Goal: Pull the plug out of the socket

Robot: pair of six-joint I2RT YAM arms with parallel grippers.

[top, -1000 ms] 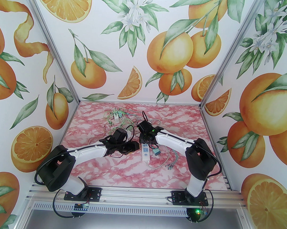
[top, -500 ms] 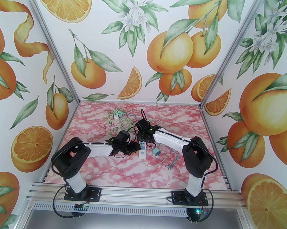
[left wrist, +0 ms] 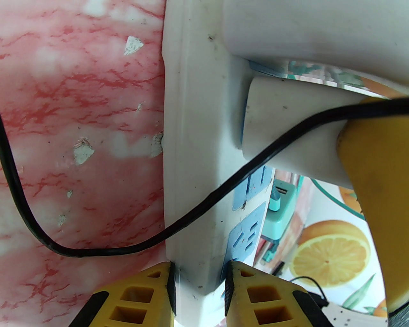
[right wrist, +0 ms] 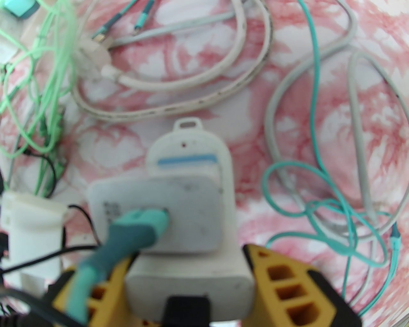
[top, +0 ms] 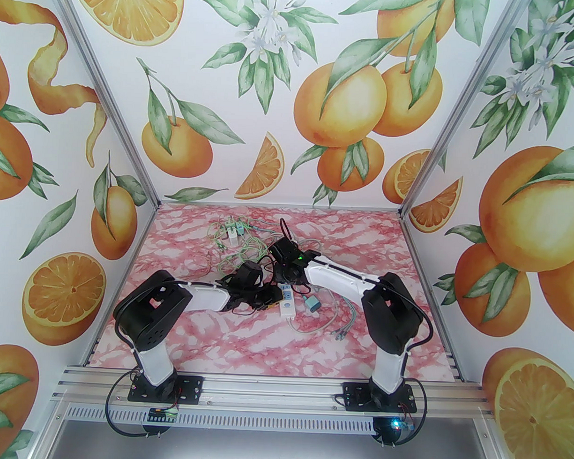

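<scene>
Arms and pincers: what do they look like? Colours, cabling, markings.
Left arm and right arm: white shells, black joints, black cables. The right wrist carries a green light. Left pincer and right pincer: yellow wedge fingers with rectangular cut-outs, black-edged.

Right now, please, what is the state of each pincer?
Left pincer: closed on the power strip.
Right pincer: closed on the white plug.
</scene>
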